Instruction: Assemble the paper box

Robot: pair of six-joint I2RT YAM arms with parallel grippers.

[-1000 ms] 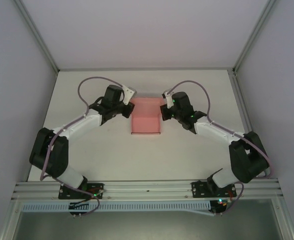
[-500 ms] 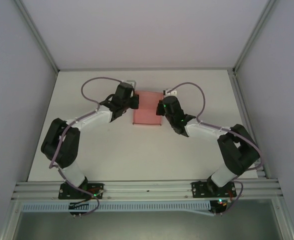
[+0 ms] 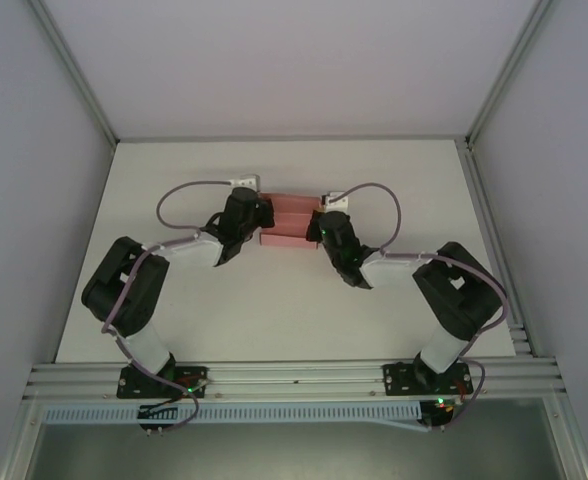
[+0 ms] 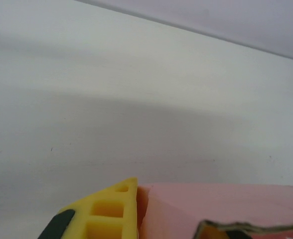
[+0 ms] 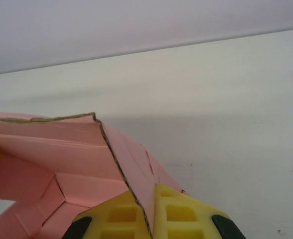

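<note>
Both of my grippers meet at the paper box (image 3: 292, 222), which sits toward the far side of the white table (image 3: 274, 300), between my wrists. My right gripper (image 5: 149, 211) is pinched tight on an upright salmon-pink wall of the card. My left gripper (image 4: 166, 221) is closed narrow on the opposite end, card pressed against its yellow finger (image 4: 111, 214).
</note>
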